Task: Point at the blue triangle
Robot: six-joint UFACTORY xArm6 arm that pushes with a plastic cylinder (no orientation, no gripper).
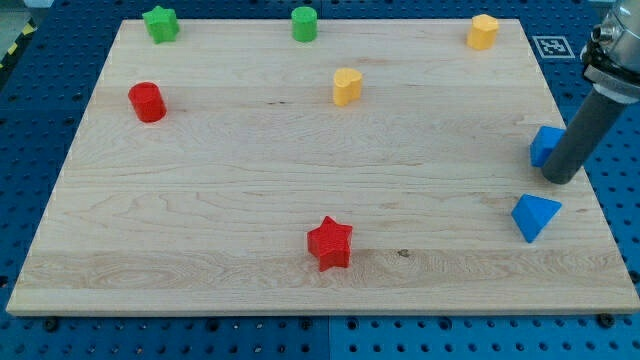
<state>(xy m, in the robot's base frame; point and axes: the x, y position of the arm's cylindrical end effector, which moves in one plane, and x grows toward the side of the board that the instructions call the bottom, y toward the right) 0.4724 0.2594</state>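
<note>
The blue triangle (534, 216) lies near the board's right edge, low in the view. My tip (560, 180) stands just above and to the right of it, a small gap apart. The rod partly hides a second blue block (543, 145), whose shape I cannot make out, right above the tip.
A red star (330, 243) sits at the bottom centre. A red cylinder (147, 102) is at the left. A green star (160, 23) and a green cylinder (304, 23) are along the top. A yellow heart (346, 86) lies in the upper middle and a yellow block (482, 31) top right. The wooden board (200, 200) rests on a blue pegboard.
</note>
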